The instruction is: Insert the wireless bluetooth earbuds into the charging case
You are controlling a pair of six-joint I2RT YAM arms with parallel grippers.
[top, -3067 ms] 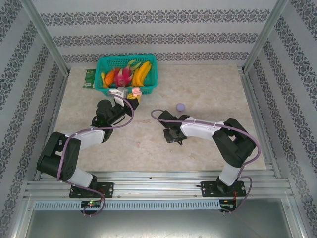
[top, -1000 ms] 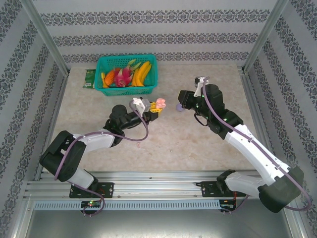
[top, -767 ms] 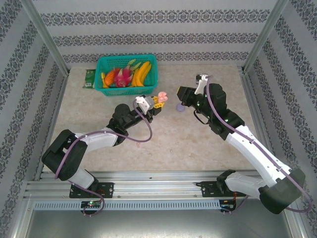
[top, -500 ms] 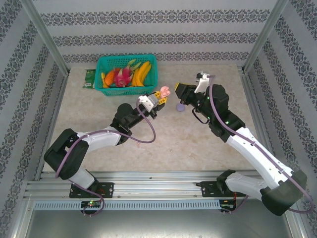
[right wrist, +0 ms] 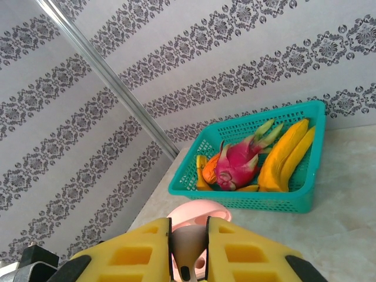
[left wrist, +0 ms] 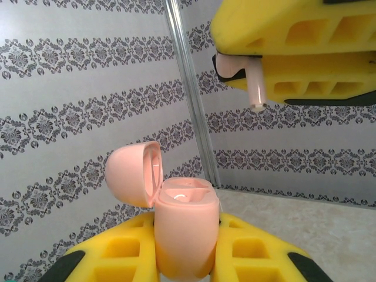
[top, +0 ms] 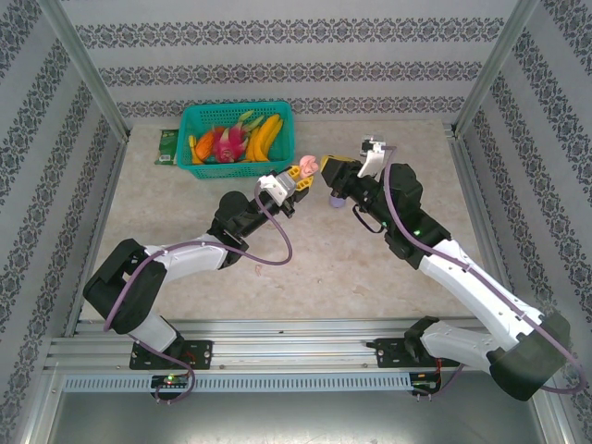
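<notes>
Insertion step: left gripper [left wrist: 185, 255] pinches pale pink egg-shaped plastic charging case [left wrist: 183, 226], lid open; right gripper [right wrist: 188, 258] pinches pale pink stemmed earbud [left wrist: 254, 82] just above it, apart; next I'd align stem over the well and lower

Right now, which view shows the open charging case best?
Left wrist: the charging case sits close-up, lid open, in the left pincer. Right wrist shows it partly hidden behind the fingers; top external, a small pink speck.
</notes>
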